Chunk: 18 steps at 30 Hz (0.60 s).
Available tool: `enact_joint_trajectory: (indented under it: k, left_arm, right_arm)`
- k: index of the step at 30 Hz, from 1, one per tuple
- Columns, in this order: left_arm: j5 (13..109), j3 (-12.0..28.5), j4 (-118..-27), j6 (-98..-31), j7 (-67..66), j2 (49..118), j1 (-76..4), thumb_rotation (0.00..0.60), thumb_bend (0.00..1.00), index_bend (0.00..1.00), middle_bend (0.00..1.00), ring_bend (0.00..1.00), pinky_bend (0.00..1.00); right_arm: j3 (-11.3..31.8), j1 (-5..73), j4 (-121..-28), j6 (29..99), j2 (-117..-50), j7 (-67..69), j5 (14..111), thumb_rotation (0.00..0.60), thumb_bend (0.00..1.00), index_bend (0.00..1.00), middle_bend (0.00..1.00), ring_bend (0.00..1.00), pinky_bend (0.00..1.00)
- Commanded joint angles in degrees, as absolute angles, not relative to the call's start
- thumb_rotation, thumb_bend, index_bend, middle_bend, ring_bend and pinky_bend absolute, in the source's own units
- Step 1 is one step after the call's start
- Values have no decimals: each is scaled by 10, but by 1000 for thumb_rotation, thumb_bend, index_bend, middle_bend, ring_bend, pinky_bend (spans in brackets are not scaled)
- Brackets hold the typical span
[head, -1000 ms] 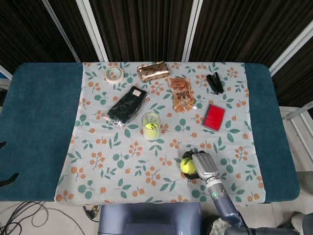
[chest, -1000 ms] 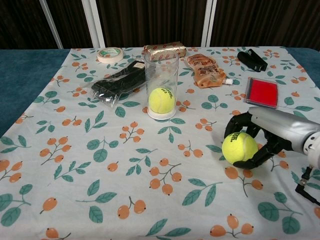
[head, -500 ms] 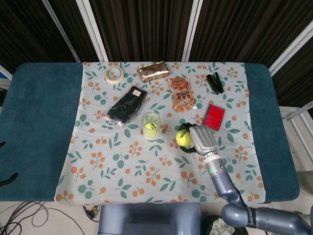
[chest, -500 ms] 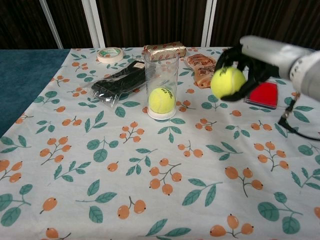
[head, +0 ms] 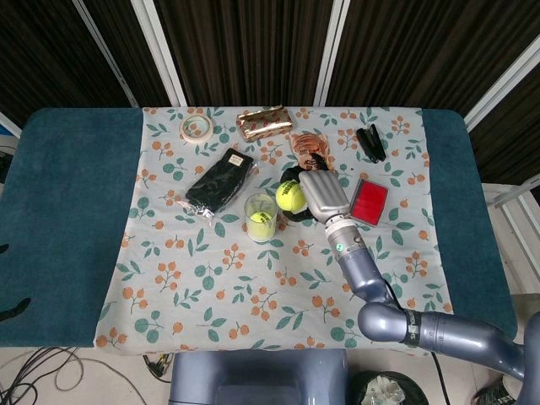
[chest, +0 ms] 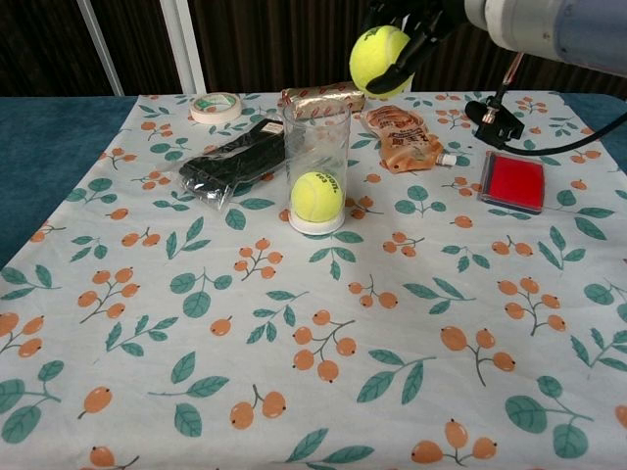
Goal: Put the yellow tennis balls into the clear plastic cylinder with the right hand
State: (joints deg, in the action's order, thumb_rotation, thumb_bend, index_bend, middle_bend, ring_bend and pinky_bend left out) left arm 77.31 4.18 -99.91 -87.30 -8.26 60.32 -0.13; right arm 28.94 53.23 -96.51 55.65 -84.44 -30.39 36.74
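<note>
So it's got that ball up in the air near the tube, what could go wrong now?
The right hand holds the tennis ball up and to the side of the clear cylinder, not over its mouth; released now, it would likely miss. The mouth looks barely wider than the ball, so it could catch the rim and tip the cylinder, spilling the ball inside.

Tape roll [head: 196, 127], black packet [head: 219, 180], gold-wrapped pack [head: 264, 122], orange pouch [chest: 400, 137], red case [head: 368, 202], black clip [head: 371, 142]
</note>
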Motion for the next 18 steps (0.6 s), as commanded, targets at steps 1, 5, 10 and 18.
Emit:
enact_joint_trajectory:
  k: [1,5,10,18]
  left_arm:
    - [773,42,-999,-873,-82,603,-1,600,0,182,0,0,0]
    - [772,43,-999,-873,-79,602,-1,600,0,182,0,0,0]
    - [770,44,-998,-875,-75,600,0,600,0,183,0,0,0]
    - [772,43,-999,-872,-73,599,-1,600,0,184,0,0,0]
  right_arm:
    - [296,561,-956,543,-855,-299,330,600,494,463,339,556,0]
    - [290,576,-952,546,-866,-294,326,600,494,460,331,535,0]
    - [284,589,-949,555,-878,-286,331,600,494,444,326,519,0]
    - [276,617,-934,566,-890,-297,296,600,426,329,240,365,0]
